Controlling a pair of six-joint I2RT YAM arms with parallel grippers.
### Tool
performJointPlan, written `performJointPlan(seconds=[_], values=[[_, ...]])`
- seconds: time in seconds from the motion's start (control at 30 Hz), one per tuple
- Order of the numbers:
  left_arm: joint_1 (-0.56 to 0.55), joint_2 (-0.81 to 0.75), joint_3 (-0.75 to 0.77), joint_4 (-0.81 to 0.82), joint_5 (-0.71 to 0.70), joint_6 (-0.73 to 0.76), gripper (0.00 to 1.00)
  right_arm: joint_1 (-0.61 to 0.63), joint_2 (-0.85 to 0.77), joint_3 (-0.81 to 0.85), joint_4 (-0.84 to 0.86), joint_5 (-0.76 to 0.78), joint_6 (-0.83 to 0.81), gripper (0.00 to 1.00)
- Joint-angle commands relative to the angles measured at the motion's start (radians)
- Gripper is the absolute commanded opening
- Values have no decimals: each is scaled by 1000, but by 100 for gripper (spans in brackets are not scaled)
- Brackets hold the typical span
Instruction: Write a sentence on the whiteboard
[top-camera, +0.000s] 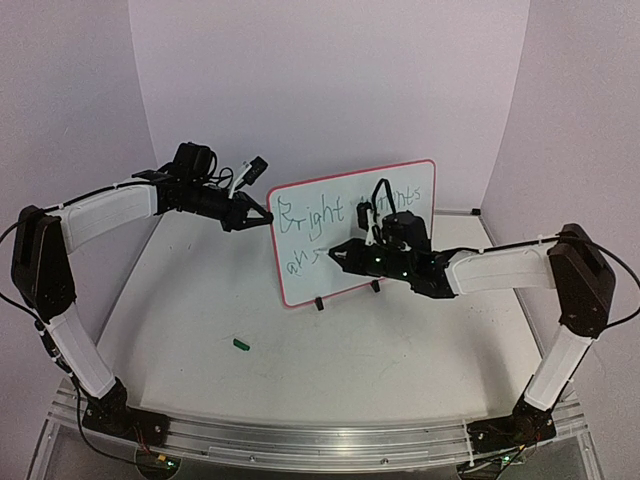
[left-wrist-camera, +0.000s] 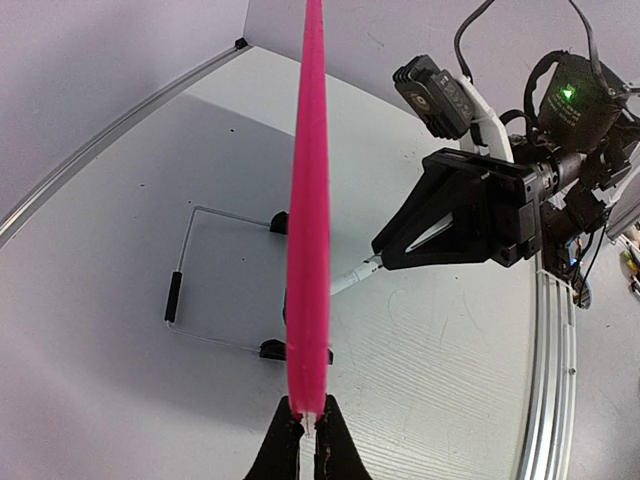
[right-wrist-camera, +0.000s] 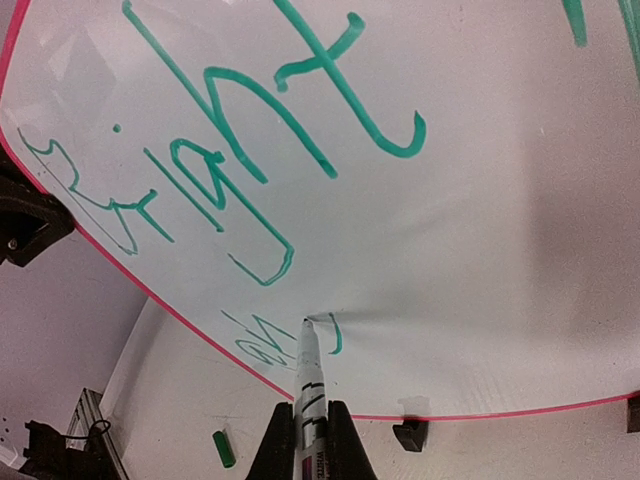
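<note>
Pressure should be kept light and even as the second line is written: the marker (right-wrist-camera: 308, 370) is clamped in the right pincer (right-wrist-camera: 310, 415), while the whiteboard (top-camera: 300, 245), upright on the bench (top-camera: 250, 300), is clamped edgewise by the left pincer (left-wrist-camera: 307, 425).

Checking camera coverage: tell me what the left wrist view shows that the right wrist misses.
Left wrist only: the glossy white board edge-on, the thin wire stand behind it. Right wrist only: green handwriting on the face, a green cap on the table. Both: the board and the white marker in the right gripper.
</note>
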Motion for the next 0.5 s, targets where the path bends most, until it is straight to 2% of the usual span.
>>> performJointPlan(seconds=[0.0,0.47], values=[[-23,16,19,-77,10,14,0,-3,31,33,30,-19,0,0],[-23,14,19,-77,11,14,0,-3,60,-7,28,2,21,0]])
